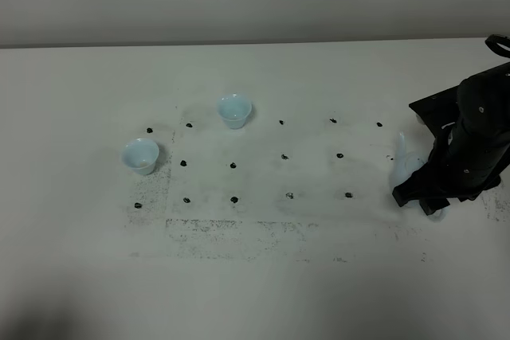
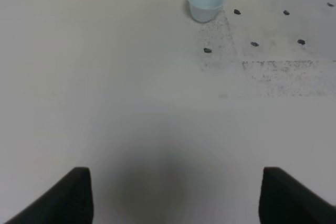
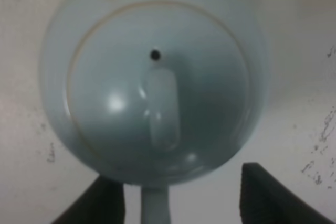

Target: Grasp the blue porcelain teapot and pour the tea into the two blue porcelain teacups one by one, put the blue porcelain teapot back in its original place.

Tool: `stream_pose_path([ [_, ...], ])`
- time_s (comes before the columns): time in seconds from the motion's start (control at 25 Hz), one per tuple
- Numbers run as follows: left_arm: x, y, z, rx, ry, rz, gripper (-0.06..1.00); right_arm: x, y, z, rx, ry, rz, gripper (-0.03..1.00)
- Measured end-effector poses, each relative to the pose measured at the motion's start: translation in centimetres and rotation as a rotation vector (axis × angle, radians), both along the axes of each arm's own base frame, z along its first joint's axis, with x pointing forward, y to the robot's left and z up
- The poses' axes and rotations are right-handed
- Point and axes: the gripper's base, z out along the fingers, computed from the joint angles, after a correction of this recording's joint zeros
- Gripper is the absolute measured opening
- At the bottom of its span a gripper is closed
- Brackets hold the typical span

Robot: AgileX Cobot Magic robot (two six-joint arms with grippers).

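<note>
The blue porcelain teapot (image 3: 157, 87) is found upright on the table (image 1: 72, 276) toward its right side. In the high view it is largely hidden under the right arm, so that only the spout (image 1: 404, 154) is seen, turned toward the middle of the table. In the right wrist view it is looked down upon: the lid (image 3: 115, 66) is seated, the knob (image 3: 163, 111) lies at its centre, and the loop handle (image 3: 155, 207) runs out between the two fingers. The right gripper (image 3: 181, 184) is held spread, one finger on each side of the handle with a gap on both sides, and nothing is pinched yet. This straddling is judged to be the set-up for a grasp on the handle, which would leave the spout free to be tipped toward the cups. The nearer teacup (image 1: 233, 111) and the farther teacup (image 1: 141, 155) are set upright among a grid of black dots (image 1: 284, 156), well apart from each other and from the teapot. That spacing is judged to let each be filled without the other being struck. Between teapot and cups only dots and faint smudging are seen, so a carry leftward is judged unobstructed. The far edge of the table lies well behind everything, and the right edge is not shown. The left gripper (image 2: 173, 195), out of the high view, is held spread and empty over the table, well short of the farther teacup.
</note>
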Motion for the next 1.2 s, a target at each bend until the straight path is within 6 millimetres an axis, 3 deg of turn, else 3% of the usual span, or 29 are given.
stream_pose_path([
  [0.48, 0.0, 0.0, 0.0, 0.000, 0.000, 0.000, 0.66, 0.3, -0.4, -1.4, -0.007, 0.030, -0.008, 0.50],
  [1.2, 0.0, 0.0, 0.0, 0.001, 0.000, -0.001, 0.66, 0.2, -0.3, -1.0, 0.000, 0.025, -0.014, 0.50],
])
